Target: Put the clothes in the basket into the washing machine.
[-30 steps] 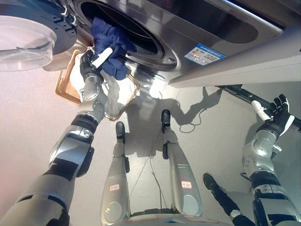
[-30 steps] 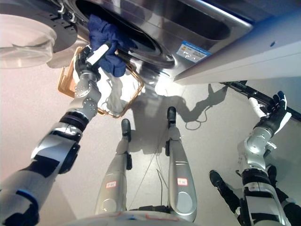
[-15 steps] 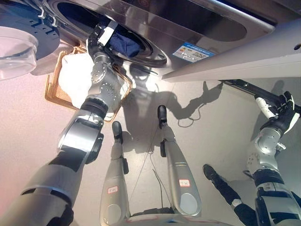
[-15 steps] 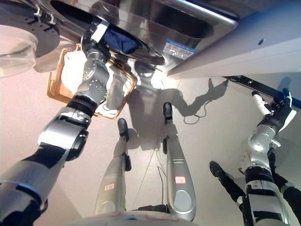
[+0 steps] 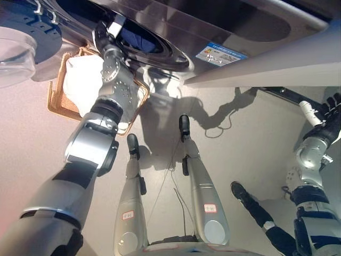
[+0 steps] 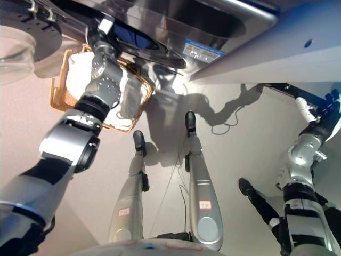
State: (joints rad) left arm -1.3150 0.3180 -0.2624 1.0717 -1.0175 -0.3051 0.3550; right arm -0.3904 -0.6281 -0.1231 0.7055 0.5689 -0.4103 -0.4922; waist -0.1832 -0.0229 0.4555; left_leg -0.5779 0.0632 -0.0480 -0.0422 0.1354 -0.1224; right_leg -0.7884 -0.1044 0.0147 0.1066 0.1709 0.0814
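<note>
The left hand (image 5: 108, 33) reaches into the washing machine (image 5: 224, 24) drum at about 11 o'clock, its fingers buried at the opening beside the dark blue garment (image 5: 136, 40), so I cannot tell how far they are spread; the garment lies inside the drum, its long axis unclear; white clothes (image 5: 80, 80) sit in the wicker basket (image 5: 53, 101) below the door (image 5: 16, 42); the right hand (image 5: 331, 111) hangs at 3 o'clock, fingers relaxed and holding nothing; a label (image 5: 221, 53) is on the machine front, its print too small to make out
</note>
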